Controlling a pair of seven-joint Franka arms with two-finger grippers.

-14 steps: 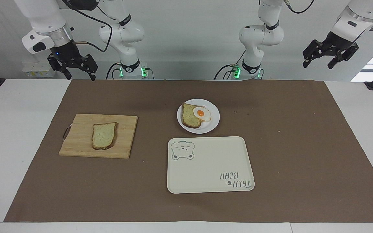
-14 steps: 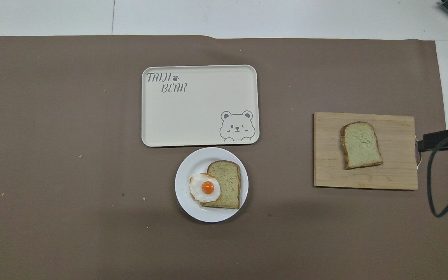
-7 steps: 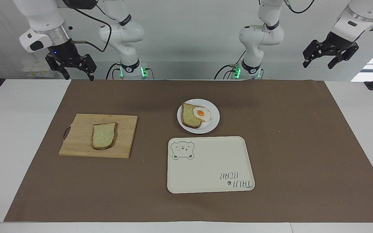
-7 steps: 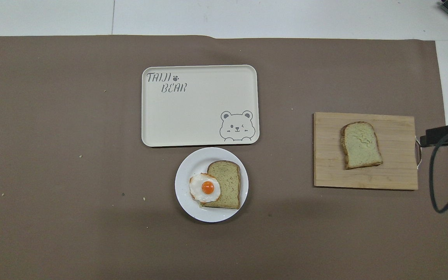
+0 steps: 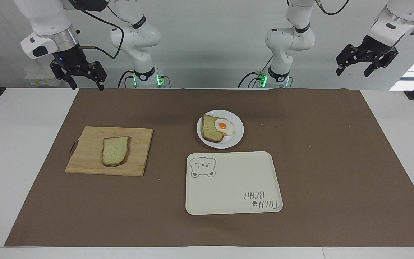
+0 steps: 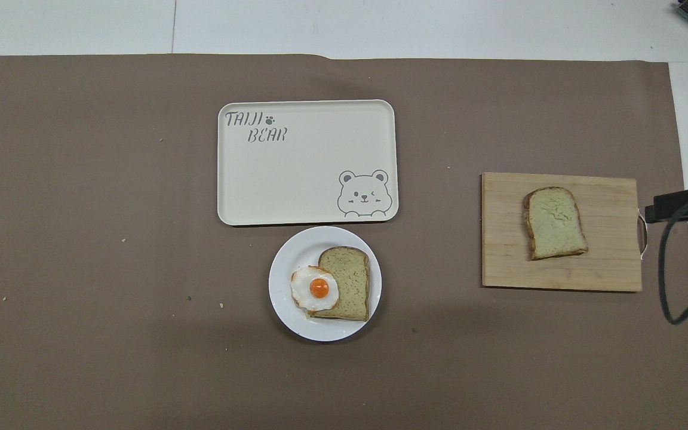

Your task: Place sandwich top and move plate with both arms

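Two slices here: we see one under the egg (image 5: 224,126) on the plate (image 5: 237,138); the top (image 5: 115,151) lies on the board (image 5: 88,158), lengthwise toward the robots. Left gripper (image 5: 366,61) and right gripper (image 5: 78,74) hang empty, jaws apart.

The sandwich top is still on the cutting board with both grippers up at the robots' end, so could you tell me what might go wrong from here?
1. The fried egg overhangs the lower slice, so the sandwich top could land tilted or push it off.
2. The plate almost touches the tray, so a gripper may struggle to grasp that edge of the rim.
3. Uneven lifting by the open left gripper and right gripper could slide the stack.
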